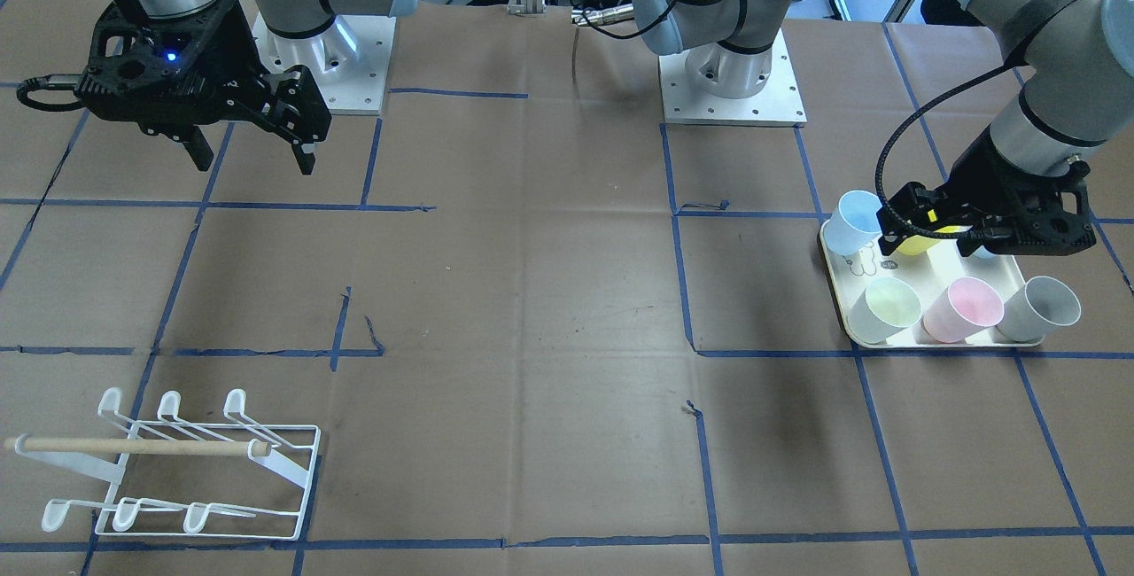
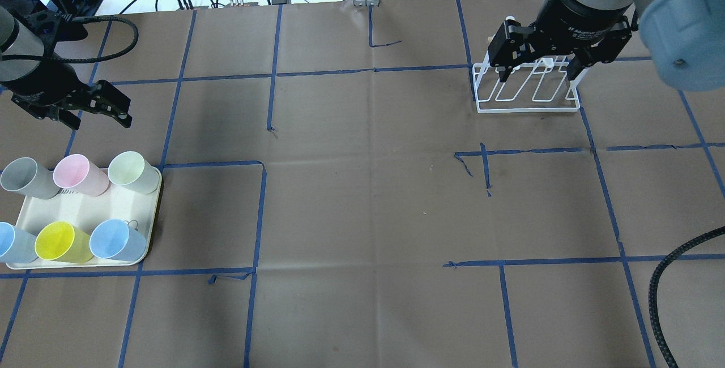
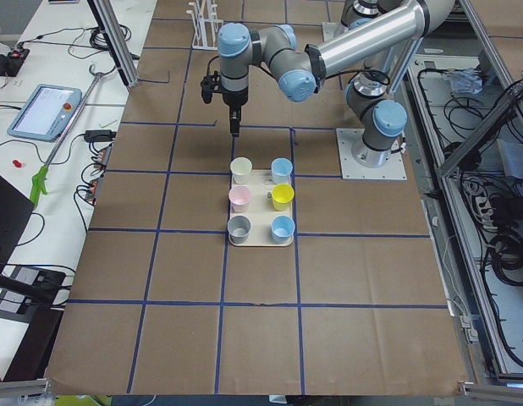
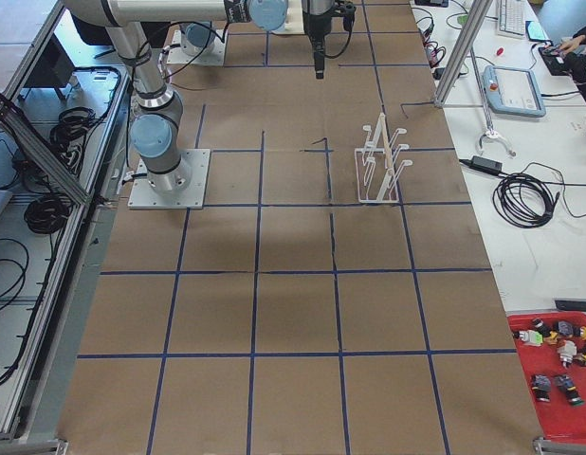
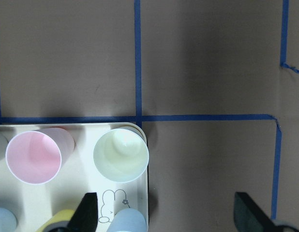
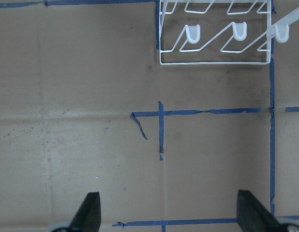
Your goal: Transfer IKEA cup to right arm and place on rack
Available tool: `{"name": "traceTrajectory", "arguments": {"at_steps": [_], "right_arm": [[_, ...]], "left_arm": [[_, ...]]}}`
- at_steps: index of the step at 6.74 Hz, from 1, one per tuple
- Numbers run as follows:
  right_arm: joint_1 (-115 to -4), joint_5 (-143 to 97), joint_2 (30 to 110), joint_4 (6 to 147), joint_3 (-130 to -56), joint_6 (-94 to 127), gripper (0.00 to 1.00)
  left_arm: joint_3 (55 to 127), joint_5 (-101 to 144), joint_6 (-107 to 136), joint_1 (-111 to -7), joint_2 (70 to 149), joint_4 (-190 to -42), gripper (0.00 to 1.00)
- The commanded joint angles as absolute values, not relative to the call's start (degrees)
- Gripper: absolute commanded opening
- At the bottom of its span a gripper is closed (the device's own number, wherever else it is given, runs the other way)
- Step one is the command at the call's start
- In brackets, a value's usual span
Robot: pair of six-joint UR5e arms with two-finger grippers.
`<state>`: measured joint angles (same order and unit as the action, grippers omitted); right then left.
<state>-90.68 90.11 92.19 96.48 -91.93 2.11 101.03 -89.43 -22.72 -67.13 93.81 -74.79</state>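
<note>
Several plastic cups stand on a cream tray [image 2: 107,206] at the table's left: grey [image 2: 22,177], pink [image 2: 76,174], pale green [image 2: 131,171], yellow [image 2: 59,242] and two light blue [image 2: 116,239]. My left gripper [image 2: 96,120] is open and empty, hovering just beyond the tray. In the left wrist view [image 5: 169,212] its fingers straddle the tray's edge, above the pale green cup [image 5: 121,154]. My right gripper [image 2: 538,71] is open and empty, high over bare table beside the white wire rack [image 2: 527,93]. The rack also shows in the right wrist view [image 6: 215,43].
The rack with its wooden dowel [image 1: 133,447] sits near the table's corner in the front-facing view. Brown paper with blue tape lines [image 2: 374,69] covers the table. Both arm bases [image 1: 731,80] stand at the robot's edge.
</note>
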Motion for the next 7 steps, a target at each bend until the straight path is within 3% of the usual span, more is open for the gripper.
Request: {"name": "traceTrajectory", "arguments": {"at_steps": [1,3,7], "right_arm": [[-90.70,90.09,92.20,96.50,-91.93,2.11,1.00],[-90.70,90.09,92.11,96.50,-91.93,2.11,1.00],[-90.79,90.00,92.11,97.38,-92.37,2.20,1.00]], "left_arm": [[105.44,-89.30,-22.41,-67.24,95.10,-70.17,1.00],[113.08,-89.74,-23.29,-66.89,94.66,-59.90,1.00],[114.52,-89.82,-26.17,-66.53,99.30,-55.05,1.00]]}}
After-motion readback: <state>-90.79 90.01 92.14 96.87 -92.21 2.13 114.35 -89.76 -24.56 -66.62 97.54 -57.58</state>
